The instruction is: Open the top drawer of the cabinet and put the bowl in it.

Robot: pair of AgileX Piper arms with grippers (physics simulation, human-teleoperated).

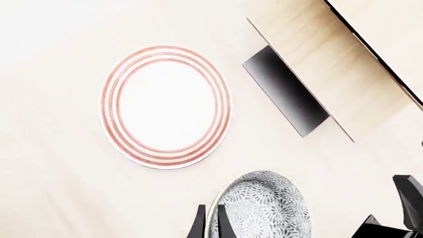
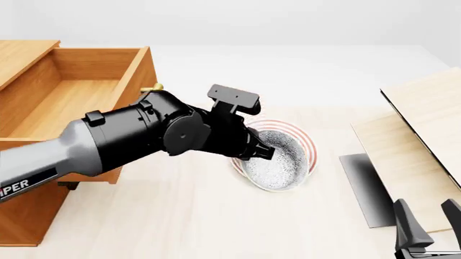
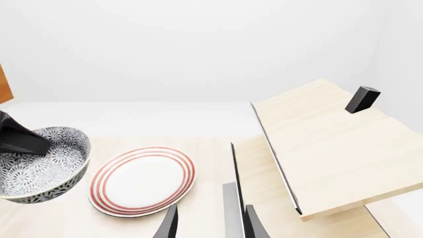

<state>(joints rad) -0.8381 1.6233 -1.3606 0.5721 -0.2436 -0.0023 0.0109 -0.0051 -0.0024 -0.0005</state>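
Observation:
The speckled grey-blue bowl [image 2: 277,162] hangs tilted beside the red-ringed plate [image 2: 306,141]. My left gripper [image 2: 263,151] is shut on its rim; in the left wrist view the two fingers [image 1: 198,224] pinch the edge of the bowl [image 1: 268,208]. The right wrist view shows the bowl [image 3: 39,166] clear of the table. The top drawer [image 2: 72,91] of the orange-brown cabinet [image 2: 29,216] stands pulled out at the left, its brass handle [image 2: 151,87] just behind my left arm. My right gripper [image 2: 427,218] is open and empty at the near right.
The flat plate [image 1: 165,106] lies on the table beside the bowl. Pale light-wood boards [image 2: 425,129] slant at the right, with a dark slab [image 2: 367,189] beneath them. The right gripper's fingers [image 3: 168,223] hover near the boards' edge [image 3: 264,144].

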